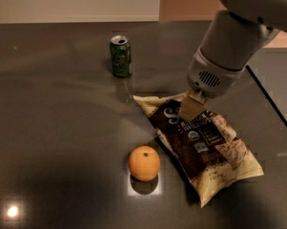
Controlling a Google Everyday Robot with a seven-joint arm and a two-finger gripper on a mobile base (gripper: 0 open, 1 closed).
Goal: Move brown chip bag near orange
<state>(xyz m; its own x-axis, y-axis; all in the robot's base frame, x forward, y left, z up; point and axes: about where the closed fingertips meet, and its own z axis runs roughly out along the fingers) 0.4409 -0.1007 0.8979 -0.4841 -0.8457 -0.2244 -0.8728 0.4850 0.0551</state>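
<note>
Pincer: the pincer (190,109) is down on the upper end of the brown chip bag (202,149), its tan tip meeting the dark front beside the white lettering. From this angle I cannot tell whether it is open, closed or clamped on the bag.
Arm: the arm (229,46), pale grey and thick, comes in from the upper right and slants down to the left, with a small vent grille just above the pincer.
Brown chip bag: it shows against the worktop (52,128), right of centre and set on a slant. One cream corner points up and left towards the can, and the wide end is low on the right.
Orange: the orange (144,162) sits on the worktop with its stem dot up, just beside the bag's left edge. A thin gap seems to part them, though the shadow there makes this unsure.
Green can: the green can (120,56) stands upright, well apart from the orange and beyond the bag's upper corner.
Worktop: dark and glossy, with a thin black seam (271,104) running diagonally on the right and a bright glint (12,211) at lower left.
</note>
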